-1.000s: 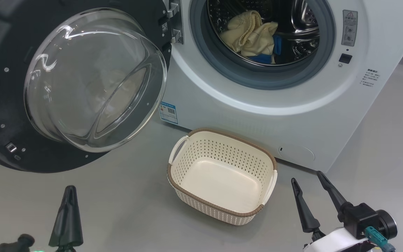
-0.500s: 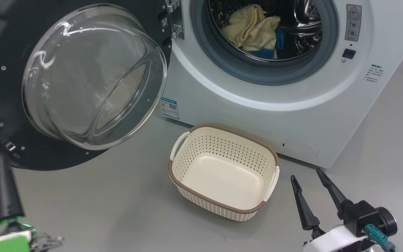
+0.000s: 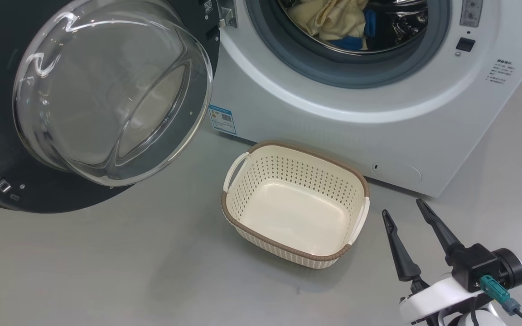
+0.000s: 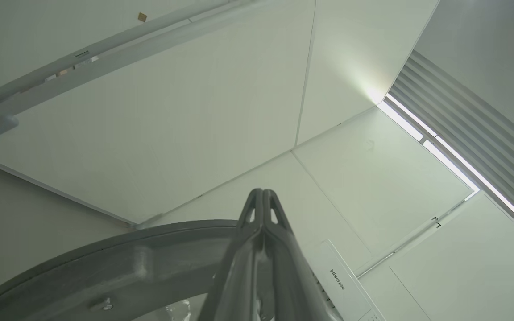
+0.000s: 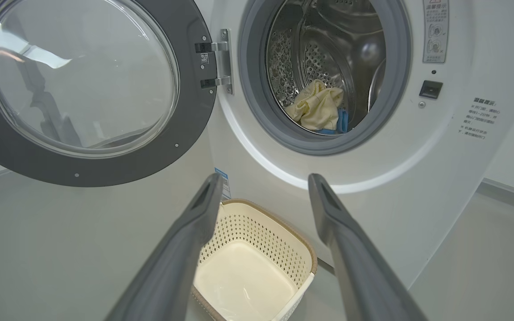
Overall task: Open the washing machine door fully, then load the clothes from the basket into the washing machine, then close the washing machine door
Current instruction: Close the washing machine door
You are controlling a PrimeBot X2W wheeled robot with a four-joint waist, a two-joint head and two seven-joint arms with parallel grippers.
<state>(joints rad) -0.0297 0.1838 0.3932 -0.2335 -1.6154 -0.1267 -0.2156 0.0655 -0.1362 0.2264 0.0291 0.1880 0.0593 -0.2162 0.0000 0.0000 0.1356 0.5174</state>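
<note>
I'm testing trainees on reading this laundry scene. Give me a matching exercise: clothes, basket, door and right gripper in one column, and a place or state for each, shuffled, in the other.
Things
1. clothes
2. basket
3. door
4. right gripper

Places and states
a. empty, standing on the floor
b. swung open
c. inside the drum
d. open, holding nothing

Pairs: 1-c, 2-a, 3-b, 4-d
</note>
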